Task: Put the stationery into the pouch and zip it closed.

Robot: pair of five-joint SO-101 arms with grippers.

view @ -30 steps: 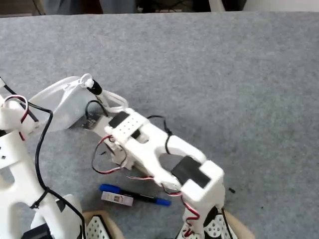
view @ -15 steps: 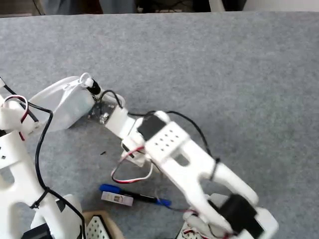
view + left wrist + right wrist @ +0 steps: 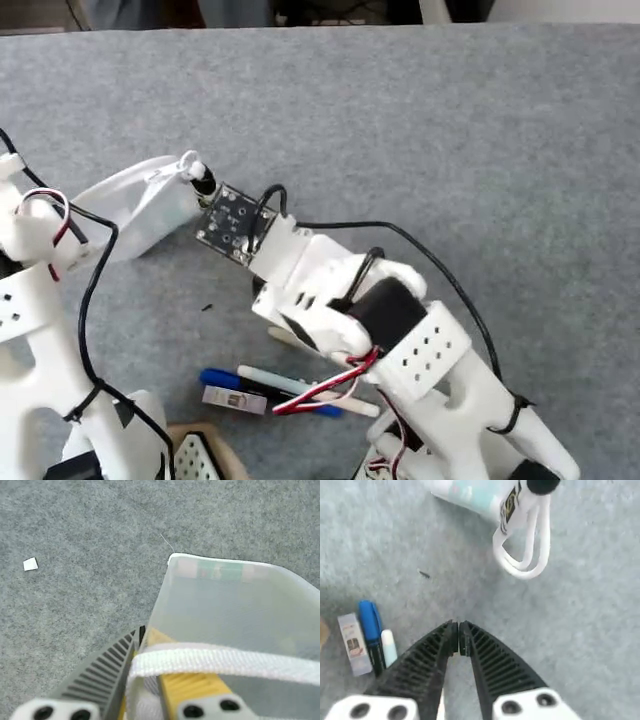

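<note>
Right fingers (image 3: 432, 662) pressed together; one pouch (image 3: 135, 210); three stationery pieces (image 3: 368, 625).

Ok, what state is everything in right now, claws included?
Pouch: clamped at its edge; zip unclear.
Left claw: shut on the pouch.
Right claw: shut, holding nothing.
Blue pen: lying on the mat, outside the pouch.
White pen: lying beside it.
Eraser: lying beside them.

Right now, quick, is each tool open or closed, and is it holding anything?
Left tool: closed on the pouch.
Right tool: closed, holding nothing.
</note>
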